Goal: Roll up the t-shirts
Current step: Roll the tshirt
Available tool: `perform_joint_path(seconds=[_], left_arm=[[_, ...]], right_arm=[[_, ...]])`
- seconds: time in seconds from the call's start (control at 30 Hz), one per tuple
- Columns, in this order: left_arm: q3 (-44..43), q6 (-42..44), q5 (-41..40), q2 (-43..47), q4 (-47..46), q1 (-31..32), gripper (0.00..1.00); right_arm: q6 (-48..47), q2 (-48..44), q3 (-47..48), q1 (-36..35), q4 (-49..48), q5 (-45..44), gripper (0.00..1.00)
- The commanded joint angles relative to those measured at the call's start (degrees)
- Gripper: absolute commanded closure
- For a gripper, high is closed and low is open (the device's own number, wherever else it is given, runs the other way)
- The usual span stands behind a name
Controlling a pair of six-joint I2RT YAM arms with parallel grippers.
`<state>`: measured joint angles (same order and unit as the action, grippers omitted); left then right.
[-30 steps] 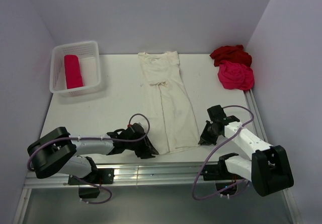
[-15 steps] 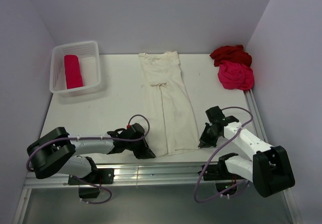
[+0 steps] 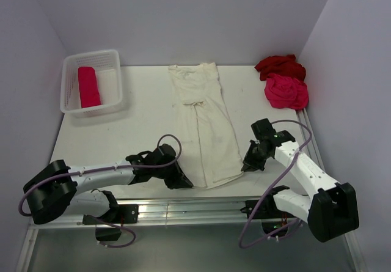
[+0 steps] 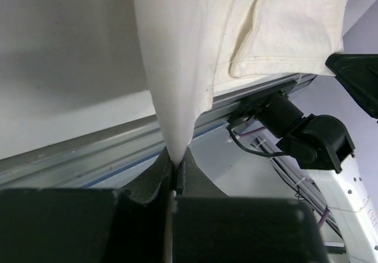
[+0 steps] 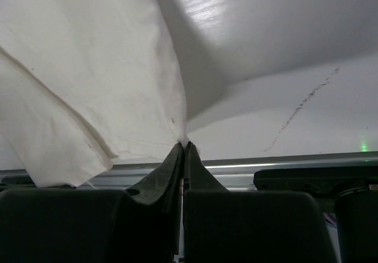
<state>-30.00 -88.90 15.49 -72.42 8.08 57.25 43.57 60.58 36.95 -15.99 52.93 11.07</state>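
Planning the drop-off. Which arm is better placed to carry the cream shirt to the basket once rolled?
Probably left. The basket sits far left, on that arm's side. The left pincer and right pincer each pinch the shirt hem, the right one farther off.

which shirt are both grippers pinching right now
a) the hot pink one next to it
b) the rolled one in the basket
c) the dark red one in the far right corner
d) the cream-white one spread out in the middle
d: each wrist view shows pale cloth clamped between shut fingers, the left gripper and right gripper holding the near corners of the cream-white t-shirt.
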Motion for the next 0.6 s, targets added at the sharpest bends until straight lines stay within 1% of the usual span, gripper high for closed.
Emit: perform_joint_path(seconds=[0.0,0.2,0.37,0.57], left_arm=[[-1.56,-2.94,0.68,2.28,1.51,0.05,1.00],[1.08,-3.83,1.74,4.48,-0.17,-3.72,1.00],[-2.52,1.45,2.88,2.21,4.22,-8.47,1.00],[-5.15,5.23,6.75,-1.75,3.96,-13.83,1.00]], right_arm=[[-1.29,1.82,4.79,-0.36,2.45,-1.40,1.00],[-2.79,6.13,9.53,0.34,2.44,-1.49,1.00],[-3.40,9.12,12.62,1.31,1.92,-1.31,1.00],[-3.84,13.16,16.05,2.36,1.48,-0.87,1.00]])
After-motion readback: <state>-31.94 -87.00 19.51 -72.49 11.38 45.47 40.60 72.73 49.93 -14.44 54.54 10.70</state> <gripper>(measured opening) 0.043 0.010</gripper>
